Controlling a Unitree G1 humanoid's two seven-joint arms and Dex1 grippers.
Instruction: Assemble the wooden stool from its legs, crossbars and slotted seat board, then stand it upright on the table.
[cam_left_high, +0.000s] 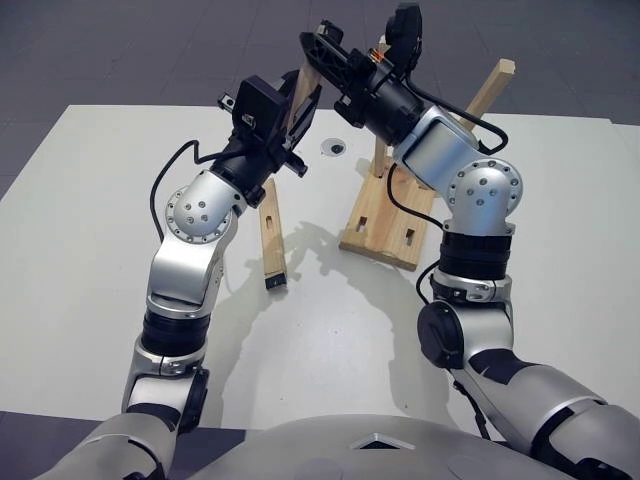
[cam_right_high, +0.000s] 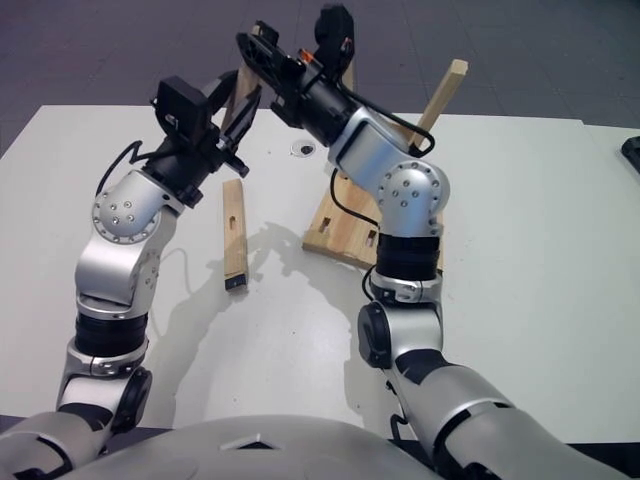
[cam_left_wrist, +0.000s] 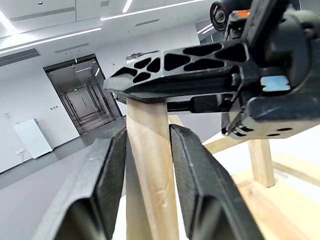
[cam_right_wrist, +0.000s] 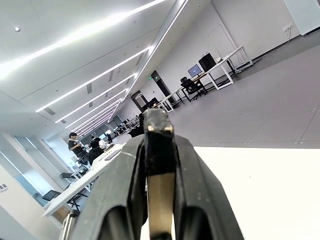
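Note:
A slotted seat board (cam_left_high: 390, 242) lies flat on the white table (cam_left_high: 110, 200). Two legs stand up from it, one slanting at the far right (cam_left_high: 490, 92) and one at its far left corner. Both grippers hold a third wooden leg (cam_left_high: 303, 92) in the air, left of the board. My left gripper (cam_left_wrist: 150, 165) is shut on its shaft, a black finger (cam_left_wrist: 200, 175) on each side. My right gripper (cam_right_wrist: 159, 150) is shut on the leg's dark-capped upper end (cam_right_wrist: 158, 127), reaching over from the right (cam_left_high: 322, 50). Another loose leg (cam_left_high: 272, 235) lies on the table under my left arm.
A small dark round hole (cam_left_high: 335, 148) sits in the tabletop behind the grippers. Open table surface stretches to the left and front (cam_left_high: 330, 350). The table's far edge runs just behind the board, with dark floor beyond.

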